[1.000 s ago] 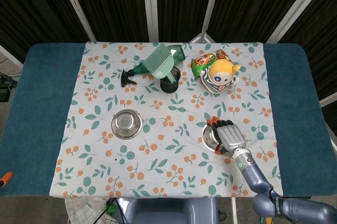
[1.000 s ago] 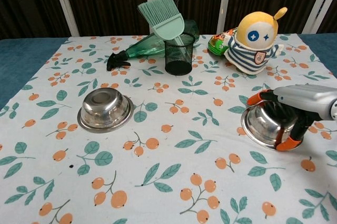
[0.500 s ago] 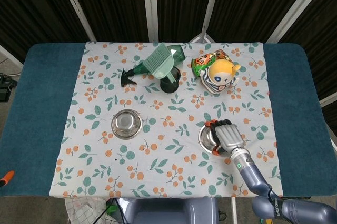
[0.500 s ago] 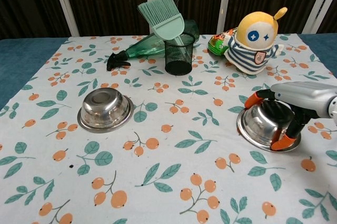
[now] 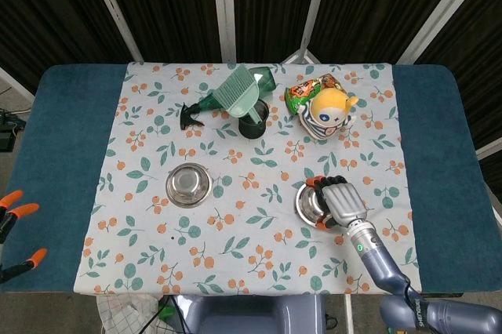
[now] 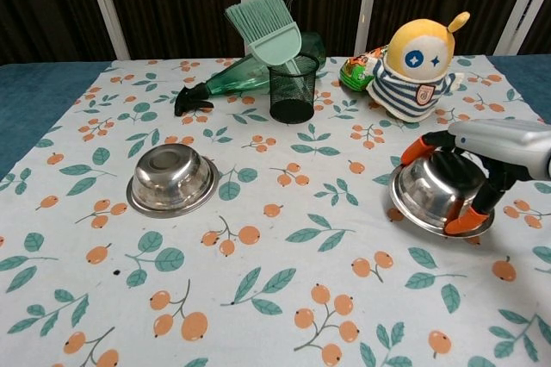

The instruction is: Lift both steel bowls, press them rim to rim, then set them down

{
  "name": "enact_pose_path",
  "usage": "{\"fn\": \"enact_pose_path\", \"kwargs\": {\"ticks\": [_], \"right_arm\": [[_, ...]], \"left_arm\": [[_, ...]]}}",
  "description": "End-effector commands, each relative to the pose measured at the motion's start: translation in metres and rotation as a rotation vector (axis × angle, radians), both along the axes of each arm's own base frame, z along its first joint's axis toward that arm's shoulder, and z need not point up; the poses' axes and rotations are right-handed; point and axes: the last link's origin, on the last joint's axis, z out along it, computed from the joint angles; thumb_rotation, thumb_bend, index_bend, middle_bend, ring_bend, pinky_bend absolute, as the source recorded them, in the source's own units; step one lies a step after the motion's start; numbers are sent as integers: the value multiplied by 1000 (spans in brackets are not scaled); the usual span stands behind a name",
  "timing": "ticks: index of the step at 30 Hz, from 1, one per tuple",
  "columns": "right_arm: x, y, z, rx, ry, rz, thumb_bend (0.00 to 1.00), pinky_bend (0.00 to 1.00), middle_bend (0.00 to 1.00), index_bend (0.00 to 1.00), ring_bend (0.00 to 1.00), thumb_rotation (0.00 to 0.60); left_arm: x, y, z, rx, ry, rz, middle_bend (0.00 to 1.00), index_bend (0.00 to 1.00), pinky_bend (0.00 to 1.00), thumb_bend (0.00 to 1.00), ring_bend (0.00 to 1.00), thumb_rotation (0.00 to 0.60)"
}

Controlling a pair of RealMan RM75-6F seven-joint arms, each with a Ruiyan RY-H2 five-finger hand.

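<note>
At the far left edge of the head view only orange fingertips of the left hand (image 5: pixel 14 207) show, spread apart, holding nothing, off the cloth (image 5: pixel 259 263). Well right of them, a steel bowl (image 6: pixel 172 181) sits mouth down on the cloth, alone. Beyond it stand a green spray bottle (image 6: pixel 245 74), lying with its nozzle to the left, and a mesh cup (image 6: pixel 293 87) holding a brush (image 6: pixel 267 27). The right hand (image 6: pixel 482 164) arches over the second bowl (image 6: pixel 435 195), fingers curled down around its rim, orange tips touching the rim at the far and near sides; the bowl faces down and looks slightly tilted. Behind this hand sits a plush toy (image 6: pixel 417 65)
</note>
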Motion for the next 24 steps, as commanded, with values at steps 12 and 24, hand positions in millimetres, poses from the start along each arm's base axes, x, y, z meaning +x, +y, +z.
{"fn": "enact_pose_path", "kwargs": {"ticks": [12, 24], "right_arm": [[4, -4, 49, -96, -49, 6, 70, 182, 261, 320, 359, 600], [-13, -4, 86, -172, -54, -9, 69, 181, 261, 307, 353, 600]], "left_arm": [[43, 104, -49, -360, -39, -6, 0, 189, 0, 36, 0, 600], [57, 156, -121, -481, -79, 5, 0, 185, 0, 7, 0, 600]]}}
